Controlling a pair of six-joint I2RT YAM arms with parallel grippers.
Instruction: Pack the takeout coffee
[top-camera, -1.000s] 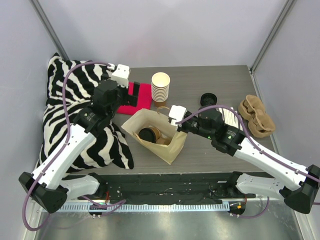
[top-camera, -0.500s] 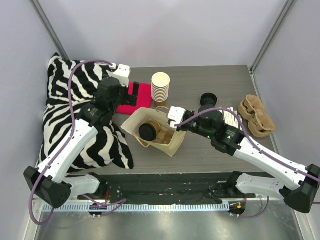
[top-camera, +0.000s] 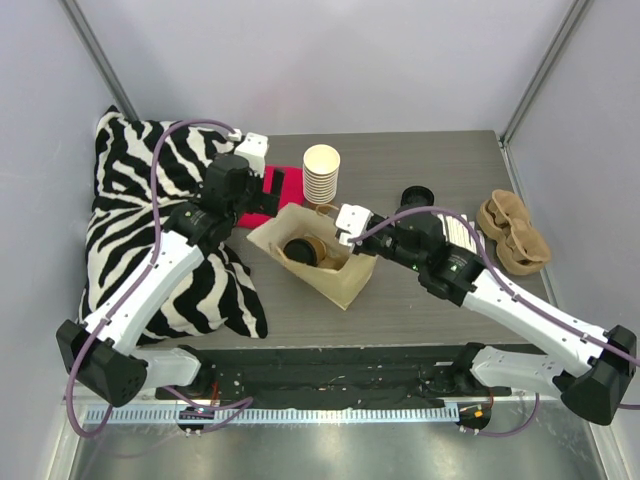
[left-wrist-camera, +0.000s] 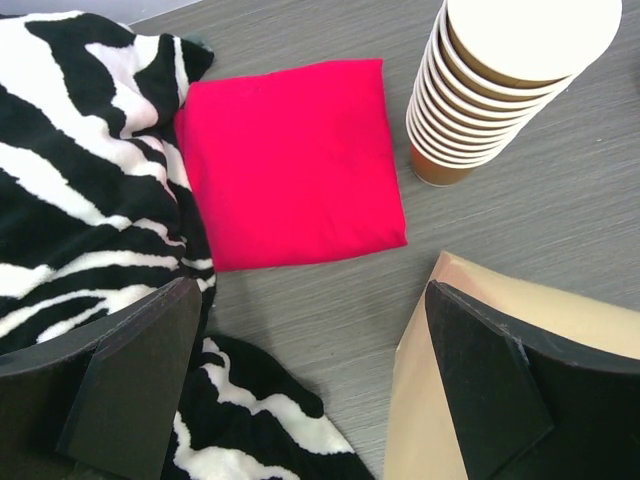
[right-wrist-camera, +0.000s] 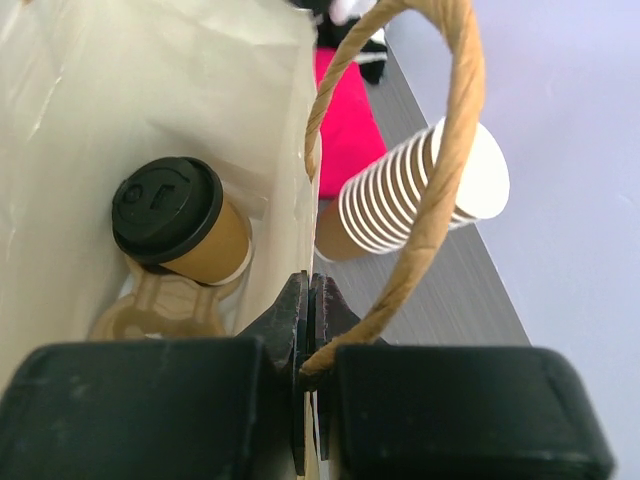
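Observation:
The takeout coffee (top-camera: 300, 250), a brown cup with a black lid (right-wrist-camera: 168, 208), lies tilted inside the open brown paper bag (top-camera: 338, 285) on a cardboard carrier (right-wrist-camera: 165, 305). My right gripper (top-camera: 352, 232) is shut on the bag's right rim where the twisted paper handle (right-wrist-camera: 440, 160) starts, and holds that wall (right-wrist-camera: 150, 90) up. The right gripper (right-wrist-camera: 315, 300) has its jaws pressed flat together over the paper. My left gripper (top-camera: 270, 190) hangs open just left of the bag, over the red cloth. The left gripper (left-wrist-camera: 312, 300) holds nothing; the bag's corner (left-wrist-camera: 430, 400) shows beside its right finger.
A stack of cream cups (top-camera: 321, 175) stands just behind the bag, a folded red cloth (left-wrist-camera: 290, 160) to its left. A zebra pillow (top-camera: 130, 220) fills the left side. A loose black lid (top-camera: 417, 197) and cardboard carriers (top-camera: 512, 232) lie to the right.
My right gripper has drawn the bag's rim back a little, with the cup inside. The left gripper has come down a little, still open.

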